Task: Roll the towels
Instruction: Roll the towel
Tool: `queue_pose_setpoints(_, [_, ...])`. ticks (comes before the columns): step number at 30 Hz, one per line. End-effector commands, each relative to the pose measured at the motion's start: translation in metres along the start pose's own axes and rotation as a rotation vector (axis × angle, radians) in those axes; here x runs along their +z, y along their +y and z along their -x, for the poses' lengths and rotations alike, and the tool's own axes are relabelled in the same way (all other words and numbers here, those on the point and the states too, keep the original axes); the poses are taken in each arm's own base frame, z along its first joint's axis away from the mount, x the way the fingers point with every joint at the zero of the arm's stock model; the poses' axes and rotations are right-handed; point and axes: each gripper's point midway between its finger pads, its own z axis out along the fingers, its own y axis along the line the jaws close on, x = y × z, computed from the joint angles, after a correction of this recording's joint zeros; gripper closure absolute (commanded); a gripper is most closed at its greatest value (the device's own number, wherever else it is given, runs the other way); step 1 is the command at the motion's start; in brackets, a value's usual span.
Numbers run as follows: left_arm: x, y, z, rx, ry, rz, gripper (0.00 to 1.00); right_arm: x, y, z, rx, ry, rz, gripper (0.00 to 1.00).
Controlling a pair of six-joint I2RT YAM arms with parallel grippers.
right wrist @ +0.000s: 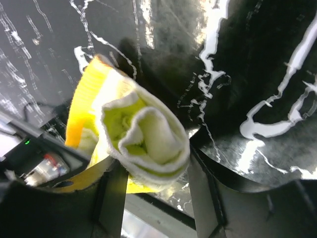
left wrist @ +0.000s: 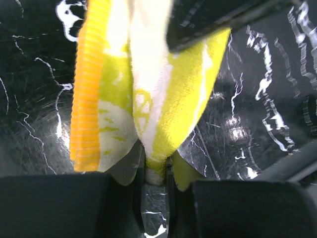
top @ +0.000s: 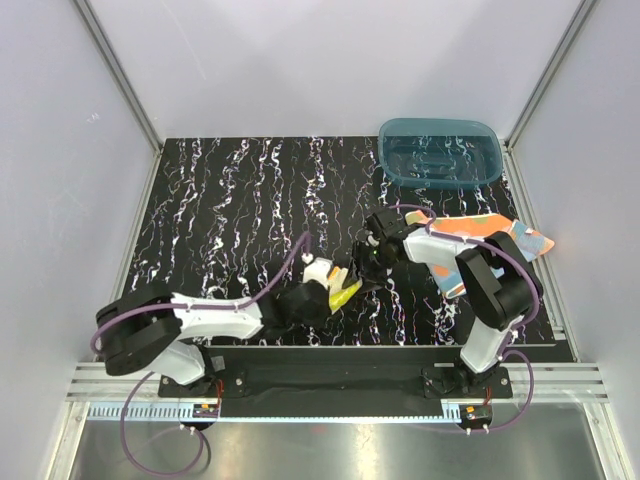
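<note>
The yellow towel (top: 345, 293) is partly rolled and held up between both grippers near the middle front of the mat. My left gripper (top: 326, 312) is shut on one end of it, which is pinched thin between the jaws in the left wrist view (left wrist: 156, 168). My right gripper (top: 372, 255) holds the rolled end (right wrist: 148, 144) between its fingers (right wrist: 111, 198). The orange polka-dot towel (top: 525, 238) lies flat at the right, partly under my right arm.
A teal plastic tub (top: 440, 150) stands at the back right of the black marbled mat (top: 230, 220). Grey walls with metal rails close in the left, right and back sides.
</note>
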Motion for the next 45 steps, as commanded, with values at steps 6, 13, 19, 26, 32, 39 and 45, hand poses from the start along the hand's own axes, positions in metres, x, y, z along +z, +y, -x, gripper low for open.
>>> queue_pose_setpoints(6, [-0.015, -0.002, 0.003, -0.288, 0.022, -0.265, 1.00, 0.002, -0.024, 0.025, -0.026, -0.052, -0.093, 0.41])
queue_pose_setpoints(13, [-0.019, -0.003, 0.004, -0.460, 0.074, -0.386, 1.00, -0.027, -0.009, 0.056, -0.065, -0.139, -0.088, 0.12])
queue_pose_setpoints(19, [-0.015, -0.001, 0.004, -0.653, 0.148, -0.456, 1.00, -0.055, 0.053, 0.053, -0.163, -0.179, 0.226, 0.12])
queue_pose_setpoints(26, [-0.006, 0.021, -0.005, -0.904, 0.227, -0.429, 1.00, -0.073, 0.085, 0.021, -0.224, -0.196, 0.542, 0.11])
queue_pose_setpoints(32, [-0.005, 0.028, -0.010, -1.012, 0.252, -0.448, 1.00, -0.059, 0.077, 0.002, -0.207, -0.167, 0.615, 0.11])
queue_pose_setpoints(39, [-0.003, 0.044, -0.025, -1.059, 0.286, -0.381, 1.00, -0.023, 0.079, -0.014, -0.214, -0.157, 0.562, 0.16])
queue_pose_setpoints(45, [-0.006, 0.052, -0.032, -1.122, 0.302, -0.379, 1.00, 0.002, 0.081, -0.023, -0.193, -0.157, 0.539, 0.22])
